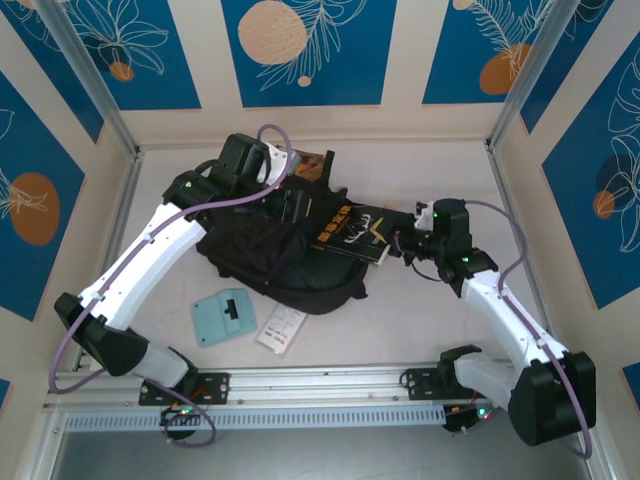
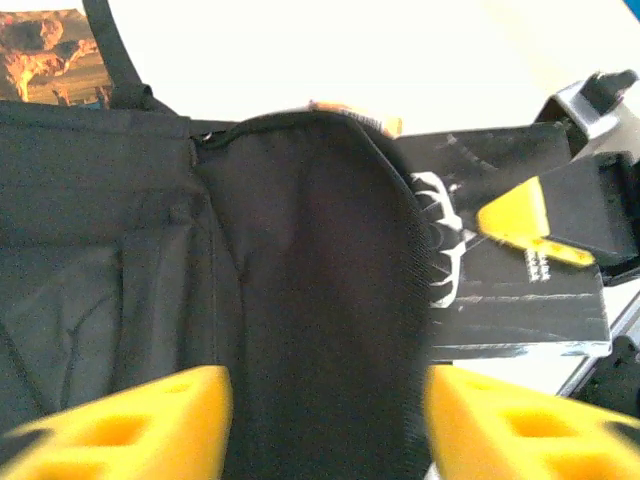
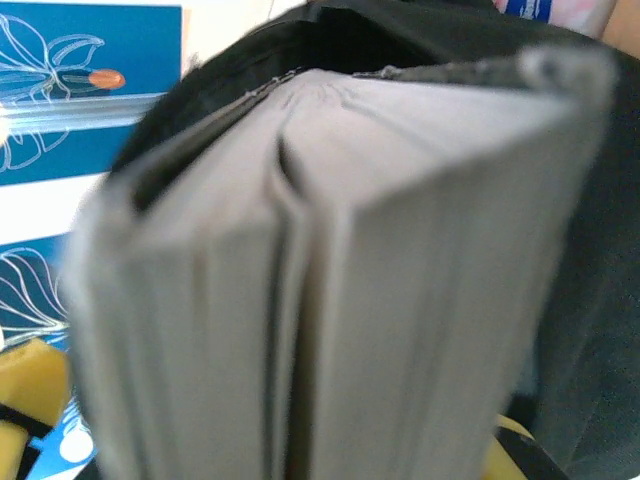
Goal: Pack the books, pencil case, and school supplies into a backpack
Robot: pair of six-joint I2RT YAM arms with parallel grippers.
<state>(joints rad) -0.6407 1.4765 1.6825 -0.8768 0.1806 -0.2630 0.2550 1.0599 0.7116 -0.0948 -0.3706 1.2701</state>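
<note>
Right wrist shows grey page edges of the black book point(image 3: 350, 250); top external adds white antlers, right end effector point(image 1: 398, 244) clamping it; left end effector point(image 2: 330, 410) is open at backpack point(image 2: 100, 250).

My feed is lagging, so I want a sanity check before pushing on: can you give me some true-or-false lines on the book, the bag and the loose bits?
1. The right gripper grips the black book. True.
2. The black book is fully inside the backpack. False: most of it sticks out at the opening.
3. The teal piece lies on the table, on the near side of the backpack. True.
4. The white packet is packed. False: it lies on the table beside the teal piece.
5. The left gripper is at the teal piece. False: it is at the backpack, with one finger on either side of the fabric.
</note>
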